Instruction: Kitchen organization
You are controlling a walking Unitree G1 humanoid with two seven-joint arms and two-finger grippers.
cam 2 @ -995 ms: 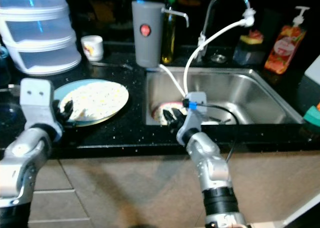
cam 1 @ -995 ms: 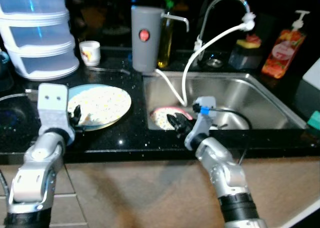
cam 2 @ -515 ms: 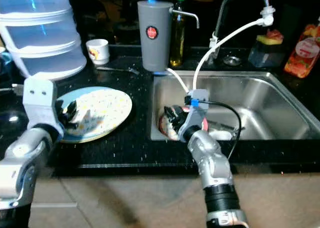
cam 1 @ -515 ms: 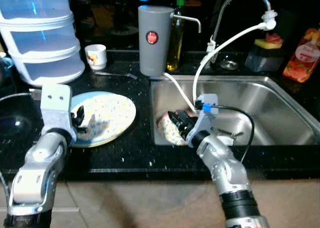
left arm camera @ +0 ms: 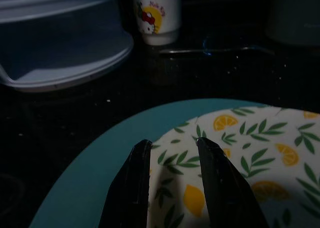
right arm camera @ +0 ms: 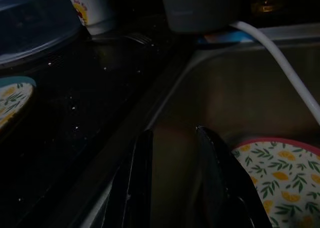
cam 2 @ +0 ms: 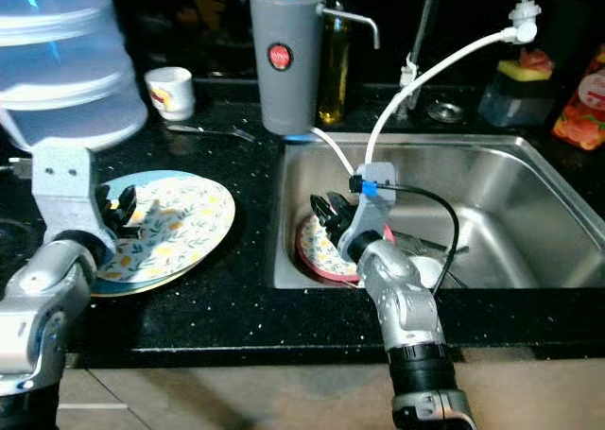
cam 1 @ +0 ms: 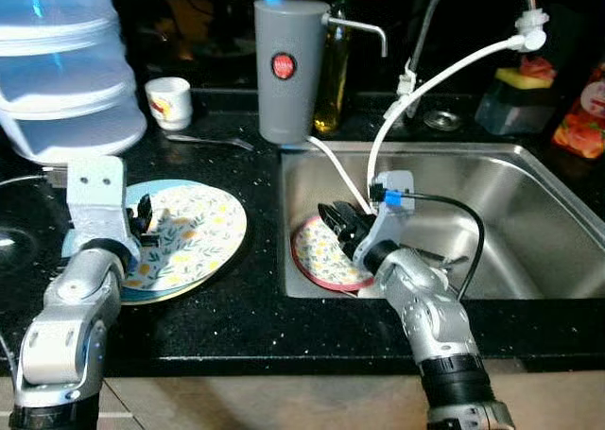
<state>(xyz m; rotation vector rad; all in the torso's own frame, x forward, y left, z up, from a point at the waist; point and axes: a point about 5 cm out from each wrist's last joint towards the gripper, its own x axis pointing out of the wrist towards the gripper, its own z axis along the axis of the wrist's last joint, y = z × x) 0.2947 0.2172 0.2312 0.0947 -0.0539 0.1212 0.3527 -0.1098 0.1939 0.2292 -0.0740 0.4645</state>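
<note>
The left gripper [left arm camera: 172, 153] is held over the teal-rimmed plate [cam 1: 194, 236] on the worktop [cam 1: 236, 288], jaws slightly parted and empty. The right gripper [right arm camera: 172, 138] is poised, likewise parted, beside the red-rimmed plate [cam 1: 326, 255] in the sink [cam 1: 529, 222].

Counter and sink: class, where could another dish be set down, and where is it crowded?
Free patches: the black counter between the blue-rimmed plate and the sink, and the sink's right half. Crowded: the sink's left corner, where the right gripper hovers over the red-rimmed plate, and the back row of cup, grey canister and bottles.
</note>
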